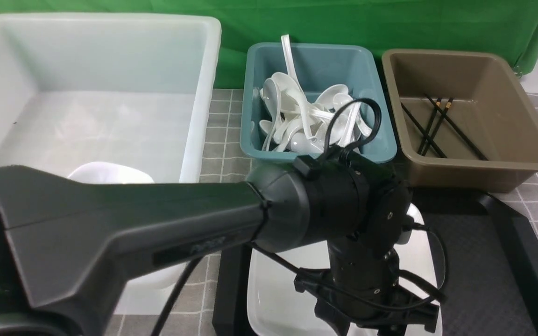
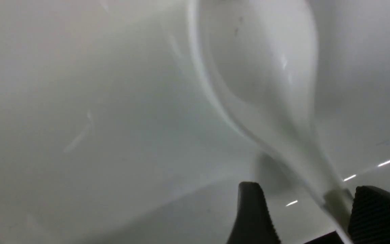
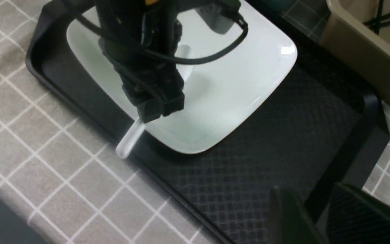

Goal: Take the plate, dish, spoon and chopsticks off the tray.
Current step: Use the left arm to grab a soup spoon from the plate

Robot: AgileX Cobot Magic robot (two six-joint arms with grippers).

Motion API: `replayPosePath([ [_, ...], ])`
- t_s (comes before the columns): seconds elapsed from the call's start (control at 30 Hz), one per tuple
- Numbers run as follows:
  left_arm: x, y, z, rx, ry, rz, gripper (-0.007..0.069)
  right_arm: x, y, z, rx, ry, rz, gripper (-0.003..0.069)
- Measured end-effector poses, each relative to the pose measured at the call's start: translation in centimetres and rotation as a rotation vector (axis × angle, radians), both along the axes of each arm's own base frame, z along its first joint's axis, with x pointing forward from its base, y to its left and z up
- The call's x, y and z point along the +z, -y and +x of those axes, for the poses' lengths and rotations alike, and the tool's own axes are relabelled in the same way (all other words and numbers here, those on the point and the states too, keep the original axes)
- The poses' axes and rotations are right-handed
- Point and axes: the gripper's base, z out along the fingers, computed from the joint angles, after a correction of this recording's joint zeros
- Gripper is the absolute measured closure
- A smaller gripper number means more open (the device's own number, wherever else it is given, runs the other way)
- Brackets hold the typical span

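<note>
The white spoon [image 2: 266, 67] lies on the large white plate [image 3: 215, 84], which sits on the black tray [image 3: 249, 162]. Its handle [image 3: 129, 142] juts out over the tray's rim. My left gripper [image 2: 306, 189] is low over the plate [image 1: 278, 298] with its jaws open wide around the handle. The handle rests against one finger only. My right gripper [image 3: 308, 189] hovers over the tray's bare part, slightly open and holding nothing. Black chopsticks [image 1: 437, 126] lie in the brown bin [image 1: 507, 93]. A white dish [image 1: 110, 173] shows in the white tub [image 1: 110, 93].
A teal bin [image 1: 250, 93] behind the tray [image 1: 484, 261] holds several white spoons. The brown bin [image 3: 361, 57] stands close to the tray's far edge. My left arm crosses the front view and hides much of the plate. A grey checked cloth covers the table.
</note>
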Motion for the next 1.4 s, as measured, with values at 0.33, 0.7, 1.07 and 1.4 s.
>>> replayPosePath([
  [0.33,-0.2,-0.3,0.8,-0.049,0.088,0.059,0.0324,0.0,0.0,0.0,0.045,0.023,-0.044,0.0424],
  [0.7,-0.2,-0.1,0.7,-0.091,0.083,0.033,0.0582,0.0,0.0,0.0,0.048,0.020,-0.053,0.0423],
  [1.07,-0.2,-0.1,0.8,-0.113,0.096,0.036,0.0530,-0.1,0.1,0.0,0.047,0.017,-0.057,0.0422],
  [1.4,0.6,0.2,1.2,-0.126,0.132,0.031,0.0215,-0.1,0.1,0.0,0.046,0.015,-0.058,0.0422],
])
